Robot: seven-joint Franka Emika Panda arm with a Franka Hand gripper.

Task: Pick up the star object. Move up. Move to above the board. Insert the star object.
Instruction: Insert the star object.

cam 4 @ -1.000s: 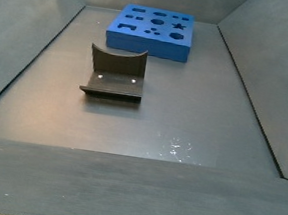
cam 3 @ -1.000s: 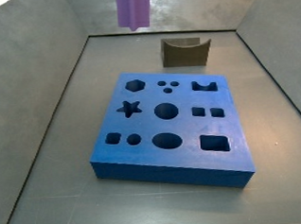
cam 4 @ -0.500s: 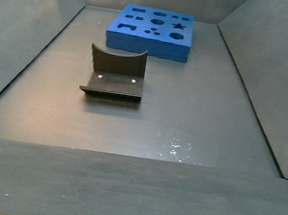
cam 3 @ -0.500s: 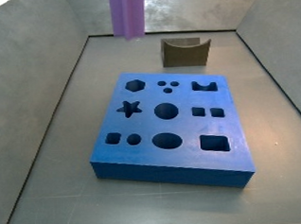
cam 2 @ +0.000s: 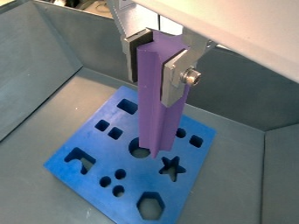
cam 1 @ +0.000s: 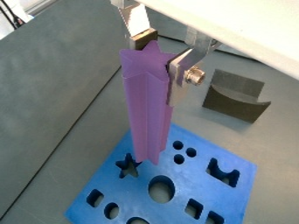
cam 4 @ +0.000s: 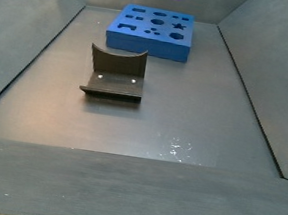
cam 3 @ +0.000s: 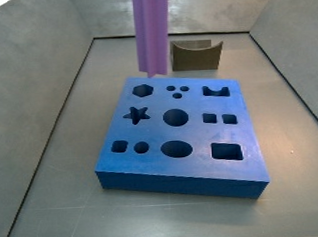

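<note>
The star object (cam 1: 146,114) is a long light-purple prism with ridged sides, hanging upright. My gripper (cam 1: 159,54) is shut on its upper end, one silver finger on each side, as both wrist views show (cam 2: 156,54). The board (cam 3: 151,166) is a thick blue slab with many shaped holes, lying flat on the floor. Its star hole (cam 3: 138,115) is at the left side of the board. In a side view the star object (cam 3: 150,31) hangs above the board's far edge, its lower end clear of the surface. The gripper itself is out of view in both side views.
The dark olive fixture (cam 3: 196,54) with a U-shaped notch stands on the floor beyond the board, also in a side view (cam 4: 113,73). Grey sloping walls enclose the floor on all sides.
The star object has come down and moved towards the board; more of its length now shows in the side view. The board and fixture have not moved.
</note>
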